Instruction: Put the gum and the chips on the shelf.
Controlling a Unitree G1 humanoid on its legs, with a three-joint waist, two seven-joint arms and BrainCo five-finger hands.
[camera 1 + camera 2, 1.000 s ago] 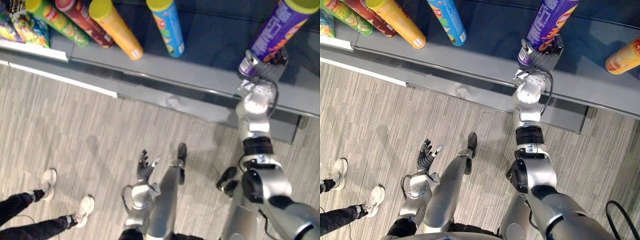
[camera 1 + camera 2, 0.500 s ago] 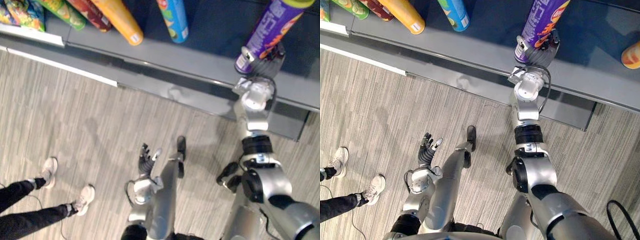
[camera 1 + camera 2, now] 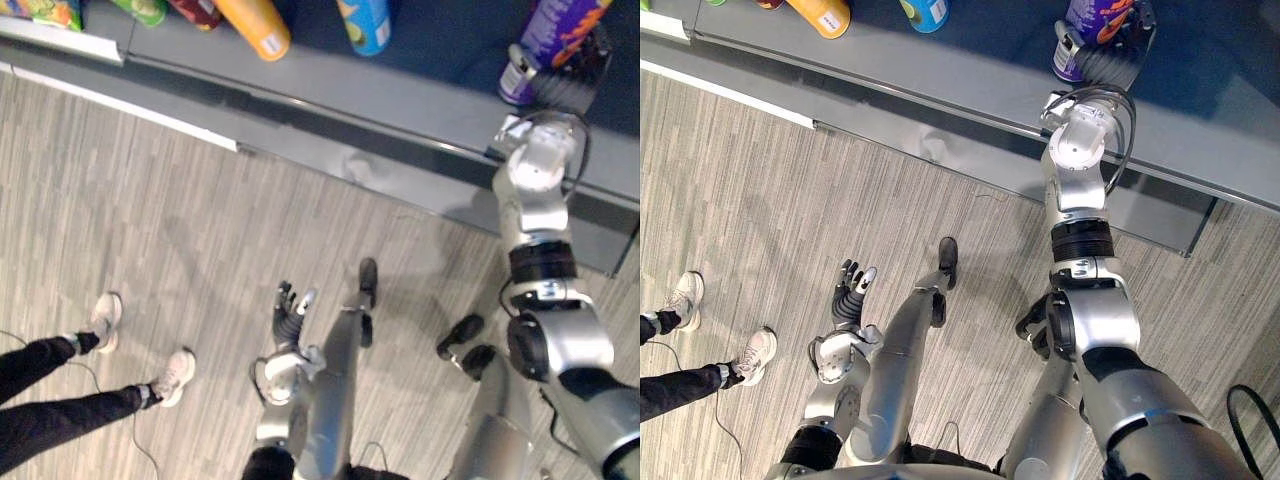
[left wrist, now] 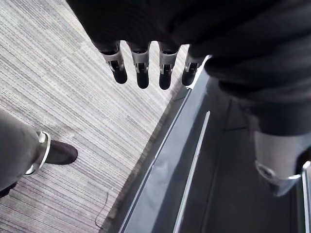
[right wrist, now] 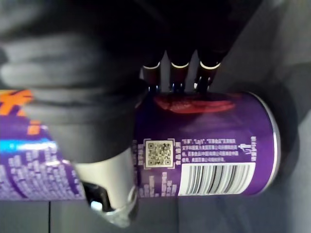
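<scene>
Gripping the purple chips can (image 3: 1090, 25) with the right hand (image 3: 1118, 58), fingers curled round it, at 1 o'clock on the grey shelf (image 3: 890, 65), well apart from the orange can (image 3: 820, 12) and blue can (image 3: 925, 10) at 11 o'clock. Holding the left hand (image 3: 850, 292) slack and empty over the floor (image 3: 760, 180) at 7 o'clock. Judged roughly halfway: yet to let go of the chips, yet to place the gum.

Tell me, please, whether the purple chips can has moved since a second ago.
No: the camera shifted, but the purple chips can keeps much the same gap from the blue can and the shelf edge.
</scene>
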